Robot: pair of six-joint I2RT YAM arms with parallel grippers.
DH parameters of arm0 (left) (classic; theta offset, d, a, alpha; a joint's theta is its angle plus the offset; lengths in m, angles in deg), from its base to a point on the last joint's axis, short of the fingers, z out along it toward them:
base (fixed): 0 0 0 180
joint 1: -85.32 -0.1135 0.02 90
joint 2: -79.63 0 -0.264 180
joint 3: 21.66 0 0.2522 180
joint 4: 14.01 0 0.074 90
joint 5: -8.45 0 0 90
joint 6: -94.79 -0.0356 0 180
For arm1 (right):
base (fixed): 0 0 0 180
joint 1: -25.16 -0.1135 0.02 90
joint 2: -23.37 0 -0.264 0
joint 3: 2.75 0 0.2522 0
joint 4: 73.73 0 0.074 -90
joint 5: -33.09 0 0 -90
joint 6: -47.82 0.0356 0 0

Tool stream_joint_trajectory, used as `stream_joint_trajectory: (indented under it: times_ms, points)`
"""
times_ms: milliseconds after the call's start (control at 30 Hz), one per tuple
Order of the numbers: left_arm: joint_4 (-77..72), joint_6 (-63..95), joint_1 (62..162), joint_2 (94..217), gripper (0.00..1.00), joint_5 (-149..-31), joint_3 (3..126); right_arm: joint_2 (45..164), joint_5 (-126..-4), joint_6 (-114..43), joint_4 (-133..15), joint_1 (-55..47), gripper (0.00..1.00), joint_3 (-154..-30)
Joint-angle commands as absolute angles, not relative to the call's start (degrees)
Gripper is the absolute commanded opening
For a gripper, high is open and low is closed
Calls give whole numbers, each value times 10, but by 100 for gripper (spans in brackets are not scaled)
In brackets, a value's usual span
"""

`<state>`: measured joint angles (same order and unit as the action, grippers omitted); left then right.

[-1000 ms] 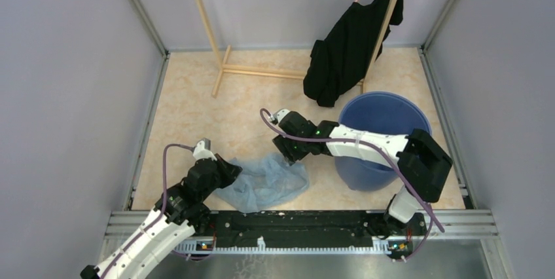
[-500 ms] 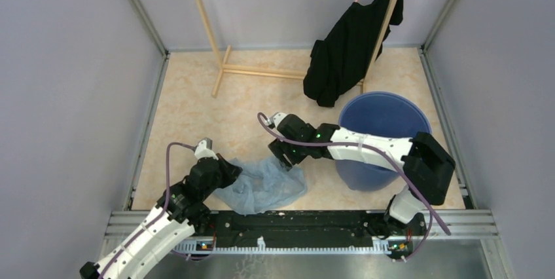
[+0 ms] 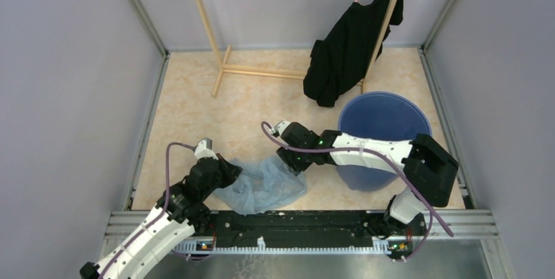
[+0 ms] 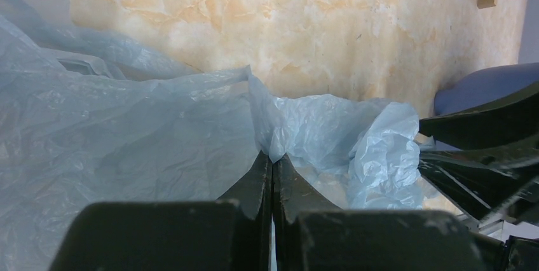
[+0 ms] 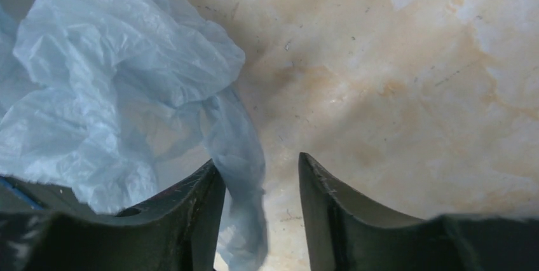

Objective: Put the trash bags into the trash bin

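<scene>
Left arm: it runs from the near-left corner up and to the right, and the wrist bends so the fingers point right, low over the floor [image 3: 196,109].
Left gripper [image 3: 230,173]: it sits at the left edge of the bag [image 3: 265,184]. In the left wrist view the gripper [image 4: 273,159] has its two black fingers pressed together on a raised fold of the film, with no gap between the tips.
Right arm: the dark elbow block sits by the near-right side of the bin [image 3: 366,177]. The white forearm reaches left across the bin's front wall, and the wrist tips down toward the bag's upper-right corner.
Right gripper [image 3: 290,161]: it is parted. In the right wrist view the gripper [image 5: 257,161] shows a clear gap of floor between the fingers. A strand of film hangs in that gap, against the finger on the picture's left, and the other finger is clear of it.
Bag: pale blue and crinkled, it lies spread on the floor between the two grippers, left of the bin and outside it. It is bunched at the right end [image 5: 114,67] and smoother near the left fingers [image 4: 127,137].
Bin: blue and upright on the right side of the floor, with a corner of it showing in the left wrist view [image 4: 483,83].
Garment [image 3: 350,43]: black, it hangs from the wooden rack [image 3: 203,23] behind the bin, with its hem just left of the far rim.
</scene>
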<state>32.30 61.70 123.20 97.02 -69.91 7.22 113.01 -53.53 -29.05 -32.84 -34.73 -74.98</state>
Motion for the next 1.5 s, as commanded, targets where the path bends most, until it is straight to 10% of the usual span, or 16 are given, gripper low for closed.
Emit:
stream_joint_trajectory:
  times_ms: [0, 200, 500, 667, 933, 1467]
  points:
    - [301, 606, 1233, 967, 0, -688, 99, 1162, -506, -299, -364, -357, 37, -784]
    - [250, 563, 1234, 1001, 0, -664, 148, 1127, -324, -332, -366, -353, 0, -870]
    - [316, 364, 1233, 1236, 0, -605, 558, 960, -226, -454, -526, -346, 0, -919]
    - [267, 424, 1233, 1146, 0, -614, 411, 882, -419, -453, -646, -346, 0, -772]
    - [212, 605, 1233, 1107, 0, -673, 121, 1003, -549, -403, -724, -398, 12, -665]
    - [209, 614, 1232, 1127, 0, -660, 84, 1056, -644, -314, -553, -411, 62, -714]
